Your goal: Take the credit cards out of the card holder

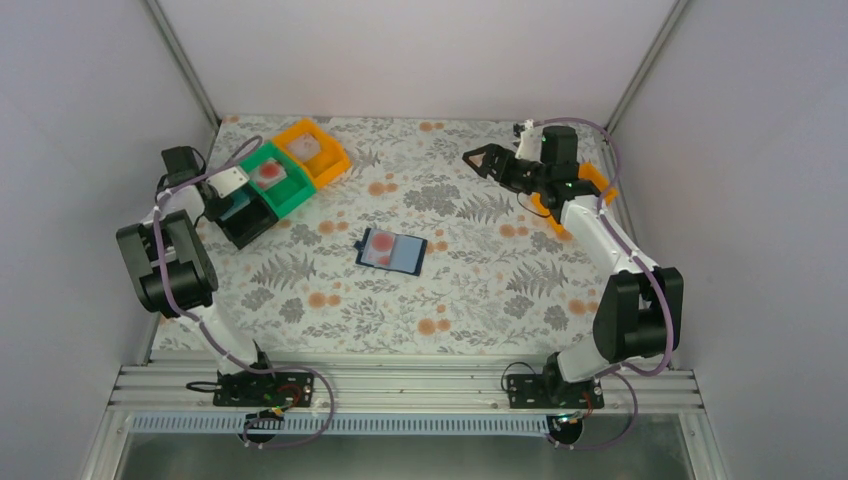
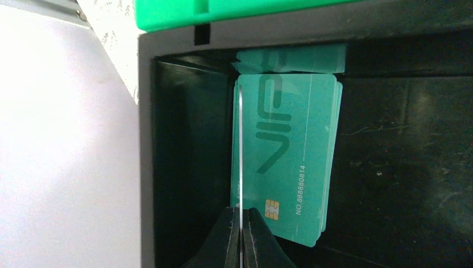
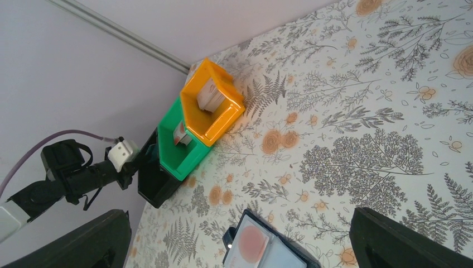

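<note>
The card holder (image 1: 392,251) lies open mid-table, dark navy with blue pockets. A pale card with a reddish blotch (image 1: 379,249) sits in its left side. The holder also shows at the bottom of the right wrist view (image 3: 290,261), with the blotched card (image 3: 254,243) in it. My left gripper (image 2: 241,223) is inside the black bin (image 2: 184,139), shut on a thin card (image 2: 240,145) seen edge-on. Green VIP cards (image 2: 295,151) lie stacked in that bin beside it. My right gripper (image 1: 480,158) is open and empty, raised at the back right, apart from the holder.
A green bin (image 1: 275,180) and an orange bin (image 1: 318,152), each with cards inside, stand in a row with the black bin (image 1: 250,222) at the back left. Another orange bin (image 1: 592,186) sits under the right arm. Walls close in on both sides.
</note>
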Motion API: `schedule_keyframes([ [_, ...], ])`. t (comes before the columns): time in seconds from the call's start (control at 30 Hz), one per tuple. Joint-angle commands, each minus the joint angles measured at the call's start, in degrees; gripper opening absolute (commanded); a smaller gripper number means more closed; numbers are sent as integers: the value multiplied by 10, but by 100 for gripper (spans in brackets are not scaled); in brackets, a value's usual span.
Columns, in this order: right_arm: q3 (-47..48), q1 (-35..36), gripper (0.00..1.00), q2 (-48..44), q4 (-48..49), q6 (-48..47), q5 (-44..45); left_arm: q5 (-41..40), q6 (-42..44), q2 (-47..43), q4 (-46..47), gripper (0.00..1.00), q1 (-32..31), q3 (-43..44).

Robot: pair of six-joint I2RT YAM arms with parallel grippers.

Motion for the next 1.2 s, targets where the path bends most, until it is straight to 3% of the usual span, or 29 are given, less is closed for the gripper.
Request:
schedule_keyframes([
  [0.0,-1,-6,99,-3,-2,-5,-10,-68,-12,25,35,2,-12,8],
  [0.17,-4,-7,99,-6,-3,-6,-13,-89,-12,39,66,5,-21,13],
  [0.27,-4,-7,99,-8,-5,-9,-13,-103,-8,49,71,25,-25,18],
  [0.37,-4,-7,99,-10,-6,-11,-13,-105,-5,42,64,36,-29,15],
  [0.67,-2,-7,99,-17,-31,-31,-11,51,35,-8,-96,64,-21,61],
  [0.87,-18,-3,98,-23,-63,-49,7,131,36,-44,-153,67,-7,94],
  [0.97,-42,34,87,-25,-86,-63,75,209,-8,-64,-221,67,-7,145],
  [1.07,-59,108,78,-9,-100,-65,145,239,-81,-102,-291,67,-63,173],
  [1.17,-39,181,74,37,-127,-60,198,258,-148,-154,-310,69,-151,127],
])
